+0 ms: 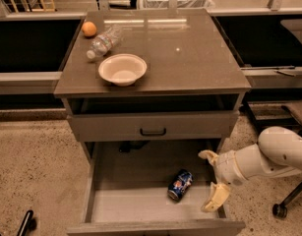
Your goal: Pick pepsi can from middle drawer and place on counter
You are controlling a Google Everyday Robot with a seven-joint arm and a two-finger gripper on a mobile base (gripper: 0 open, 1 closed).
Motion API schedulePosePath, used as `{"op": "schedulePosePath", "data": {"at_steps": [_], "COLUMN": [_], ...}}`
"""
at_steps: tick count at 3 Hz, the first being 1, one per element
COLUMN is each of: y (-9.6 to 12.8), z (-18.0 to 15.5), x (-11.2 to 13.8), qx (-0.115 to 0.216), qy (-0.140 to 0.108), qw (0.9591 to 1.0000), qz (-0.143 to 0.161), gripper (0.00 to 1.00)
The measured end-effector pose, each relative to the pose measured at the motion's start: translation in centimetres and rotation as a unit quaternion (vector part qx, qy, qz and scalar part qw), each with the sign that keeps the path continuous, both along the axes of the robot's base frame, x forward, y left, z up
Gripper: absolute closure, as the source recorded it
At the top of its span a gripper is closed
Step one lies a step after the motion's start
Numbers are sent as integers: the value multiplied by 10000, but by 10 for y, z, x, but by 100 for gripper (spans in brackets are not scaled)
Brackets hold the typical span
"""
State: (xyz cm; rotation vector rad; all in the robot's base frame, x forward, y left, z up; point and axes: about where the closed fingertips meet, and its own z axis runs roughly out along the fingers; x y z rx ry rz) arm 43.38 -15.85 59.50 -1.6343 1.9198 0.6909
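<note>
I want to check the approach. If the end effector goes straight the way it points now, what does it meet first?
Probably the pepsi can, lying on its side in the middle drawer. The open end effector sits by the drawer's right wall in the picture, pointing toward the can; depth is uncertain.
</note>
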Motion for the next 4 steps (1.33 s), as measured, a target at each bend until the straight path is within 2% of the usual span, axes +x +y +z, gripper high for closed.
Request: {"op": "schedulePosePath", "data": {"at_steps": [1, 2, 3, 4], "y": [0, 1, 1, 0], "z": [1, -13, -51, -82], "x": [0, 12, 37, 61], "qx": [-8, 122, 149, 120], "qy": [-9, -170, -688, -1174], "qw": [10000, 9998, 9972, 9910], "qz": [0, -33, -257, -640], "gripper": [0, 0, 0, 0]}}
